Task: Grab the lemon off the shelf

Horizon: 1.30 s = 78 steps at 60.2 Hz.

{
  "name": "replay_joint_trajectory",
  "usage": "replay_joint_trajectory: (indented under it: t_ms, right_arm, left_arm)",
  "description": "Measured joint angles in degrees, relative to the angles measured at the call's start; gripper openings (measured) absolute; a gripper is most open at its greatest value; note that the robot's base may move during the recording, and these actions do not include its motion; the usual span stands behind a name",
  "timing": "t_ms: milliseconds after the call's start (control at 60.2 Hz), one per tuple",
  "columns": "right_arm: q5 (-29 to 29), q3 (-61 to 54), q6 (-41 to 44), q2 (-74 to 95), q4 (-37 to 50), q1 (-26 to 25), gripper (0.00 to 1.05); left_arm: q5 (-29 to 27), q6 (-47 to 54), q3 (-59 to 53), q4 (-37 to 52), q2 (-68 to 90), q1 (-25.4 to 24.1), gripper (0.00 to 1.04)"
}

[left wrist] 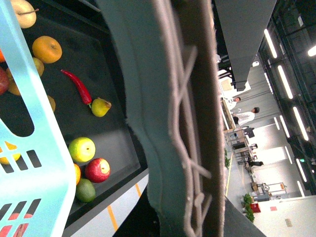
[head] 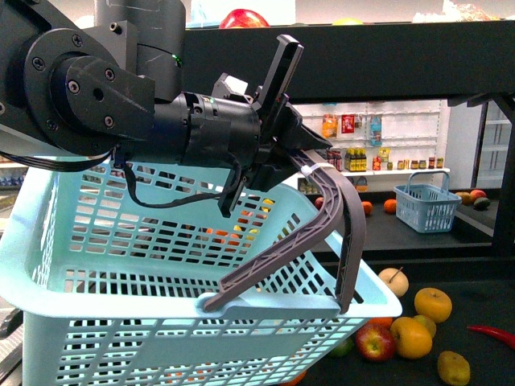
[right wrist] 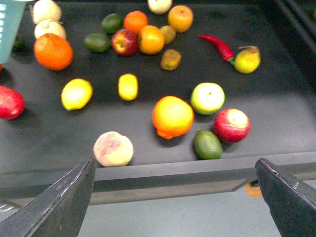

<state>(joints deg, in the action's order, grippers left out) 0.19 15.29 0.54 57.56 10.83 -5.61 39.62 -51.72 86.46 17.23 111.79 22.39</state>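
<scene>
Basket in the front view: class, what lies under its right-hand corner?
A red apple and a green fruit poke out below the light blue basket. Anything further underneath is covered by its slotted wall.

No legible text anywhere; labels on distant bottles (head: 355, 159) too small.

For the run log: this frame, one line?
left gripper: shut on basket handle | right gripper: open | lemon: on shelf, ungrasped
</scene>
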Motion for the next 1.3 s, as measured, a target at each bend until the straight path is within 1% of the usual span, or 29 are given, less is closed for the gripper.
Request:
replay_joint_trajectory:
  t_ms: [66, 116, 166, 282, 366, 465, 598, 897, 1180, 1296]
  right_arm:
    - [-1.42, 4.26, 0.00, 11.26, 5.35, -0.28, 0.97]
    - [-2.40, 7.67, -0.11, 18.82, 7.85, -0.24, 0.97]
    - [-3.26, 14.32, -0.33, 33.35, 10.95, 0.50, 0.97]
    - [-5.16, 28.48, -1.29, 55.28, 12.11, 2.58, 0.97]
    - [-2.97, 37.07, -0.46, 65.66, 11.96, 3.74, 0.97]
    - [-1.42, 44.02, 0.37, 72.41, 10.16, 4.20, 0.97]
    - [-0.13, 55.84, 0.57, 81.48, 4.79, 4.39, 0.97]
    - [2.32, 74.51, 0.07, 93.46, -1.64, 5.35, 0.97]
    - [4.68, 88.13, -0.74, 102.44, -7.93, 5.66, 0.97]
    - [4.48, 92.00, -1.14, 105.18, -9.62, 5.66, 0.97]
  left_arm:
    - [-0.04, -0.04, 0.00, 0.00, 0.00, 0.00, 0.08]
    - [-0.11, 0.09, 0.00, 0.00, 0.00, 0.00, 0.08]
    - [0.00, 0.07, 0.04, 0.00, 0.00, 0.02, 0.08]
    - [-0.20, 0.15, 0.04, -0.02, 0.02, 0.00, 0.08]
    - [-0.04, 0.04, 0.04, -0.02, 0.02, 0.00, 0.08]
    - [-0.04, 0.04, 0.04, -0.02, 0.02, 0.00, 0.08]
    - [-0.17, 0.04, 0.04, -0.02, 0.02, 0.00, 0.08]
    - [-0.04, 0.02, 0.04, -0.02, 0.02, 0.00, 0.08]
    - [-0.09, 0.04, 0.04, -0.02, 0.02, 0.00, 0.08]
    - [-0.09, 0.04, 0.04, -0.02, 0.02, 0.00, 0.08]
